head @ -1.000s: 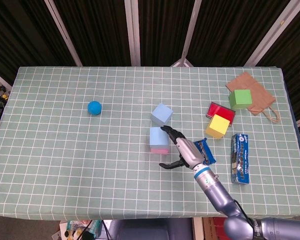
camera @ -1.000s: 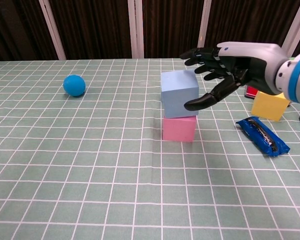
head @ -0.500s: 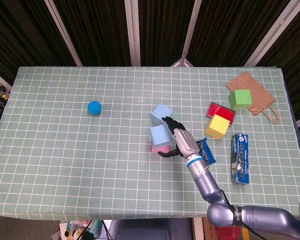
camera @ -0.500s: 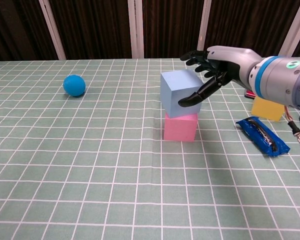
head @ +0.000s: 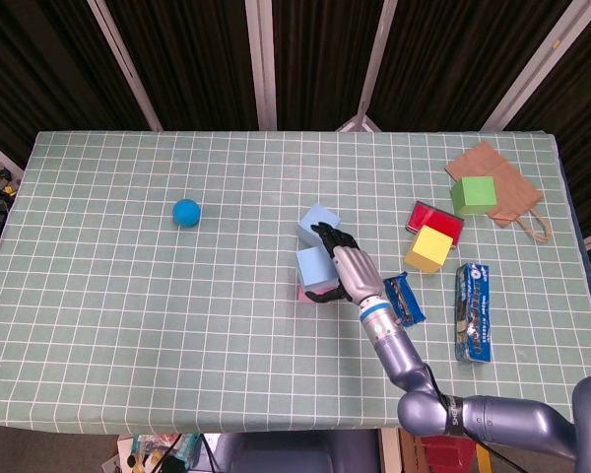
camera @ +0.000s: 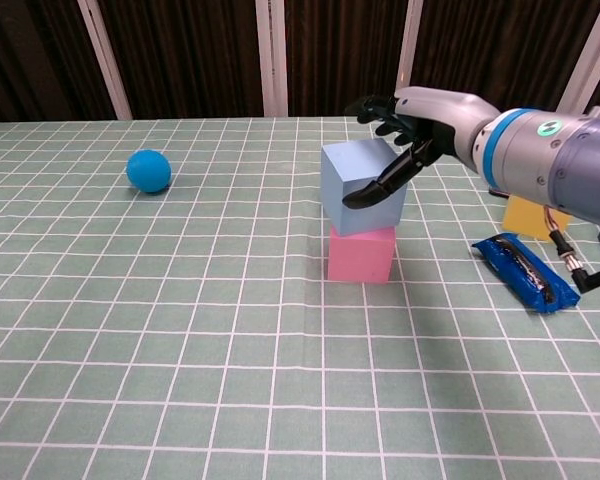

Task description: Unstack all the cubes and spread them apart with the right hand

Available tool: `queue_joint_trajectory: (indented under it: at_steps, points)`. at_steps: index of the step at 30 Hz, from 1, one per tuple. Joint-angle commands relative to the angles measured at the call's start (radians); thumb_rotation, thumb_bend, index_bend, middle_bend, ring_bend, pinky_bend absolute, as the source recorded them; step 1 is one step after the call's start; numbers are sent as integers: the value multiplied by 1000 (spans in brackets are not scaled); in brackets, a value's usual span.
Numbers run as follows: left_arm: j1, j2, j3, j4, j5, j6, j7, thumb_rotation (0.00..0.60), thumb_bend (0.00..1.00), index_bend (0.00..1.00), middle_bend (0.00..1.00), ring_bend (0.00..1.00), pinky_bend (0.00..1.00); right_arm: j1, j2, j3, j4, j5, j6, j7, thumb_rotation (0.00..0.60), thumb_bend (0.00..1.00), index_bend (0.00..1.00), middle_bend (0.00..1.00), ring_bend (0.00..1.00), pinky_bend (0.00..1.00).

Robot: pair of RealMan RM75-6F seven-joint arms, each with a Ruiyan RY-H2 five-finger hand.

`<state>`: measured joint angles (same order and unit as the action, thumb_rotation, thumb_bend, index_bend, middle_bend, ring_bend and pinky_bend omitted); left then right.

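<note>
The right hand (camera: 405,140) is grasping the light blue cube (camera: 358,188), thumb across its front, fingers over the back top edge. That cube sits on the pink cube (camera: 361,253) just beneath the hand.

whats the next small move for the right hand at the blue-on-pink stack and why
Probably close the fingers on the light blue cube and lift it straight up. The right hand is wrapped over that cube's top right corner, thumb across its front face, while it sits on the pink cube. A firm hold isn't clear, so grip before lifting.
</note>
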<state>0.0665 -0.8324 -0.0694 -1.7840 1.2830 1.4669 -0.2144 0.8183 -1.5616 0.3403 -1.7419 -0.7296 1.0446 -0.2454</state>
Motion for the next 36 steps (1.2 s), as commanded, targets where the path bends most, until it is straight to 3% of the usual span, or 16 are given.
queue_joint_trajectory:
  at_steps: [1, 5, 14, 27, 36]
  points:
    - [-1, 2, 0, -2, -3, -3, 0, 600, 255, 150, 0, 0, 0, 1, -10, -4, 2, -28, -2, 13, 600, 181, 0, 3, 0, 0]
    - [-2, 2, -1, -3, -4, -5, 0, 600, 254, 150, 0, 0, 0, 3, -27, -13, 11, -60, 8, 14, 600, 182, 11, 37, 0, 0]
    - [-1, 4, -2, 1, -1, -1, -11, 600, 255, 150, 0, 0, 0, 25, -47, -12, 24, -26, 14, -36, 600, 181, 146, 156, 47, 0]
    - [-3, 5, 0, 0, 1, -5, -8, 600, 254, 156, 0, 0, 0, 27, -68, 8, 63, -9, 106, -98, 600, 184, 250, 336, 379, 5]
    - [-3, 3, 2, -3, 2, -4, 0, 600, 255, 159, 0, 0, 0, -3, -41, 8, 53, -51, 109, -62, 600, 211, 282, 463, 589, 147]
